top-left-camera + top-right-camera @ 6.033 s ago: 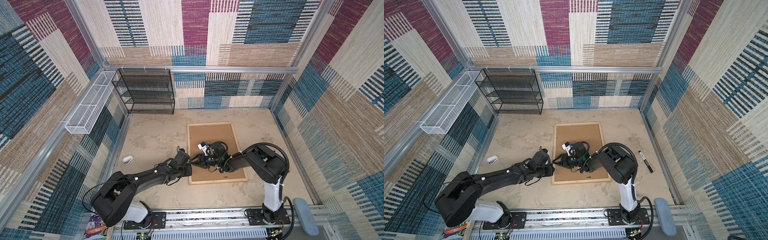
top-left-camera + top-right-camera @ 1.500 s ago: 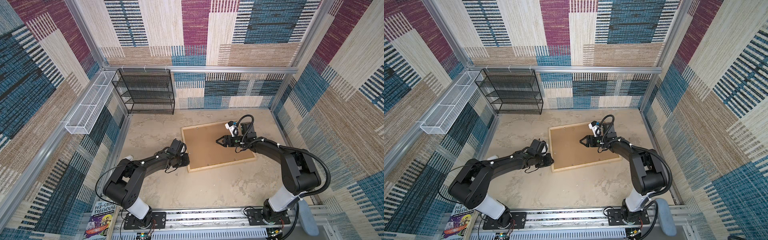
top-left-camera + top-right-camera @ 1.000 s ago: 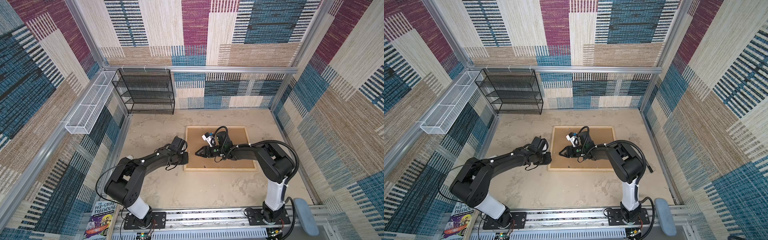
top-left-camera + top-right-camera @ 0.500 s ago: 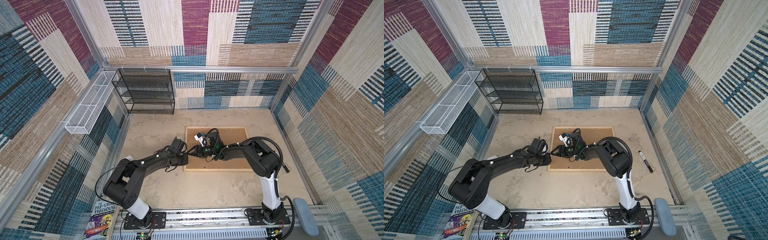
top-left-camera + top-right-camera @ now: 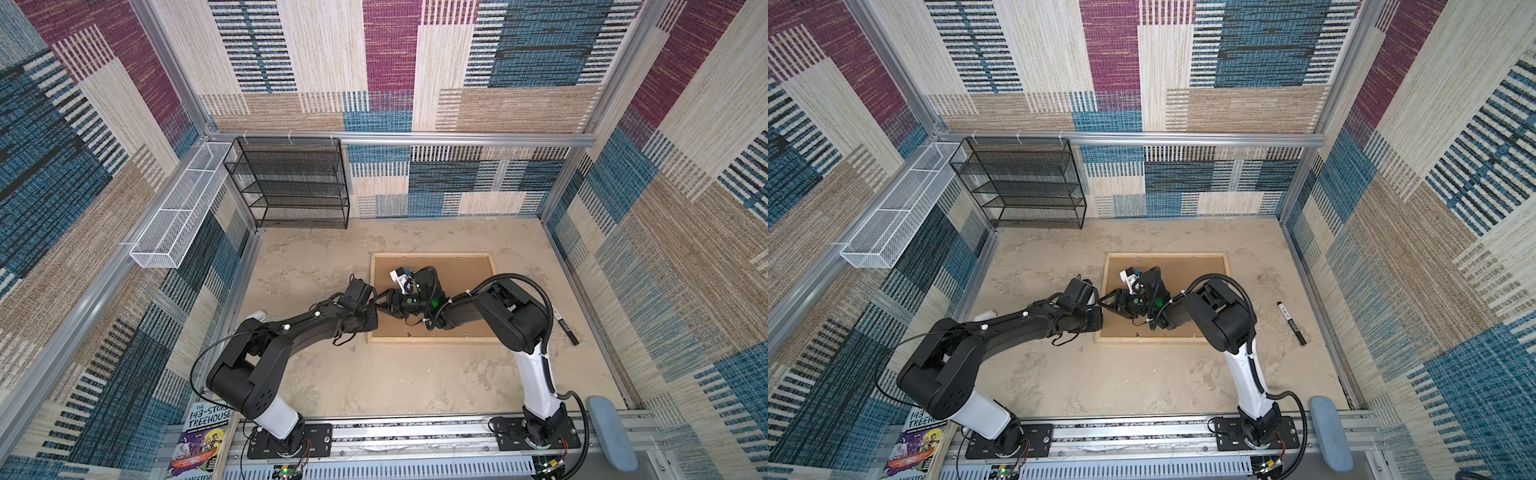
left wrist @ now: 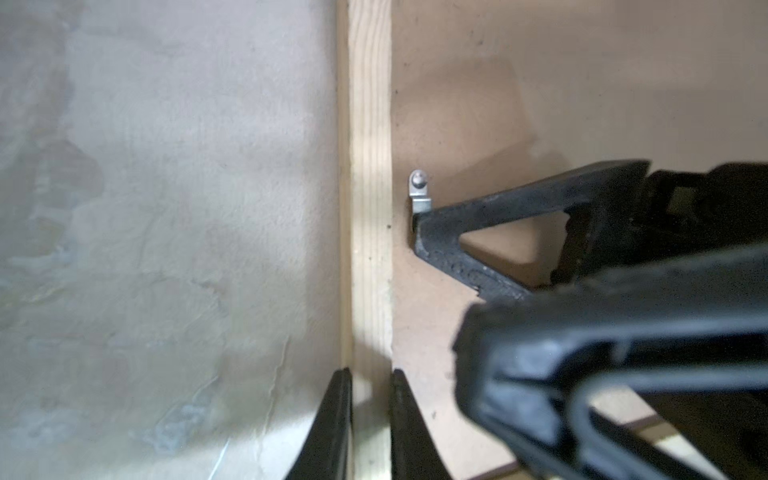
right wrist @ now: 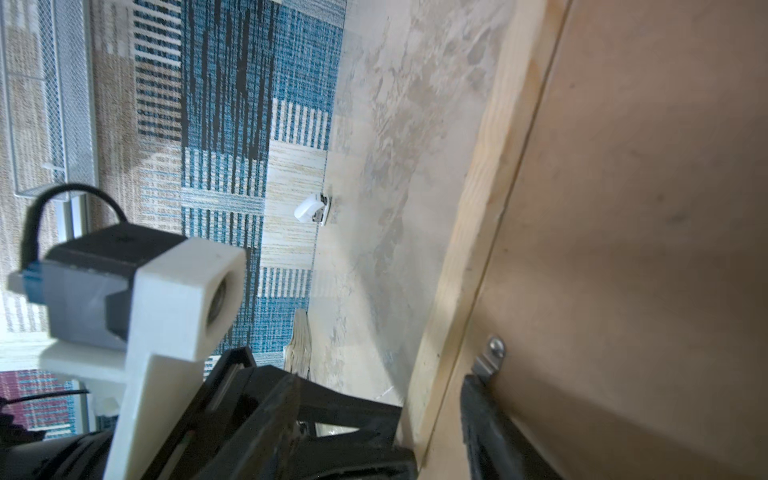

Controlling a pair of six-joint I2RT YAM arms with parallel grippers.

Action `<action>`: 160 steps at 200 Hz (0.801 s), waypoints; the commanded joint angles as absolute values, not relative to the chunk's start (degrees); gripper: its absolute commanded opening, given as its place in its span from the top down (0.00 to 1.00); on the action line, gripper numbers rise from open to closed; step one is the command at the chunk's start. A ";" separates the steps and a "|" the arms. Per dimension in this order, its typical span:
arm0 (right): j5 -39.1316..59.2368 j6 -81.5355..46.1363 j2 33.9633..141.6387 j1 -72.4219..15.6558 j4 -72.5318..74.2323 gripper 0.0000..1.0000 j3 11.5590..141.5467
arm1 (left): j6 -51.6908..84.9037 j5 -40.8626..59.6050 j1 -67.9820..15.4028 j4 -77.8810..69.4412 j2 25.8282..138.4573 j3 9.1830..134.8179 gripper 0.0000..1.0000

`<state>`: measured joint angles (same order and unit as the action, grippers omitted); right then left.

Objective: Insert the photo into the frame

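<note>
Left gripper point(image 6: 370, 374) pinches the frame point(image 6: 365, 187) (back up).

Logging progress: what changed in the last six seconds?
The frame was turned from portrait to landscape. The right gripper went out to its far side, then back to the metal clip near the left gripper, which still clamps the frame's left edge. Marker and shelf unmoved.

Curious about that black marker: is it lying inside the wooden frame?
No, in a top view the marker lies on the table beside the frame, clear of its edge.
</note>
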<state>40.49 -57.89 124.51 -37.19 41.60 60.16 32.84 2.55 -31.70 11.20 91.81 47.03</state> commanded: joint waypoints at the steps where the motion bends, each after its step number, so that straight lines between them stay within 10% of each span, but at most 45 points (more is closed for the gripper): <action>1: 38.49 -60.04 125.49 -37.61 37.19 0.36 59.82 | 33.07 9.09 -32.52 9.84 92.58 46.25 0.82; 160: 31.06 -58.48 119.36 -37.63 32.11 0.36 56.78 | 33.66 6.77 -32.48 10.66 91.12 45.40 0.83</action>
